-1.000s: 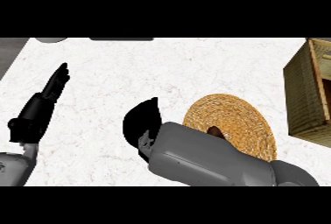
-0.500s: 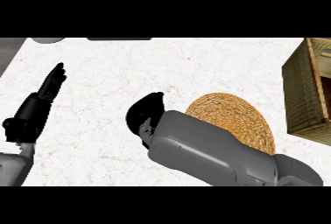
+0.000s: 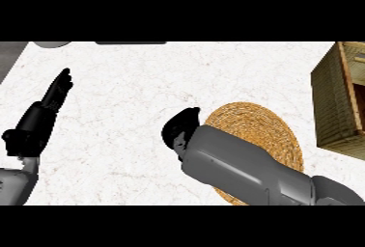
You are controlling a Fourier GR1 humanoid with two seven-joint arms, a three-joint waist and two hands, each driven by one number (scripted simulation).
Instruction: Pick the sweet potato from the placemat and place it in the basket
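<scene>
The round woven placemat (image 3: pixel 267 128) lies right of centre on the white counter. My right hand (image 3: pixel 179 129) is at the mat's left edge, seen from behind as a dark shape, and its grey forearm (image 3: pixel 242 171) covers the mat's lower left part. No sweet potato shows; the hand and forearm may be hiding it. The wooden slatted basket (image 3: pixel 331 103) stands at the right edge, apart from the mat. At the far left my left hand (image 3: pixel 41 118) rests open with straight fingers pointing away, holding nothing.
The white marble counter (image 3: pixel 135 82) stretches between the two hands. A grey rounded object (image 3: pixel 53 44) and a dark flat thing (image 3: pixel 132 42) sit at the far edge. The counter's left edge runs close to the left hand.
My right hand and forearm have shifted a little to the right, toward the placemat. The left hand has stayed where it was.
</scene>
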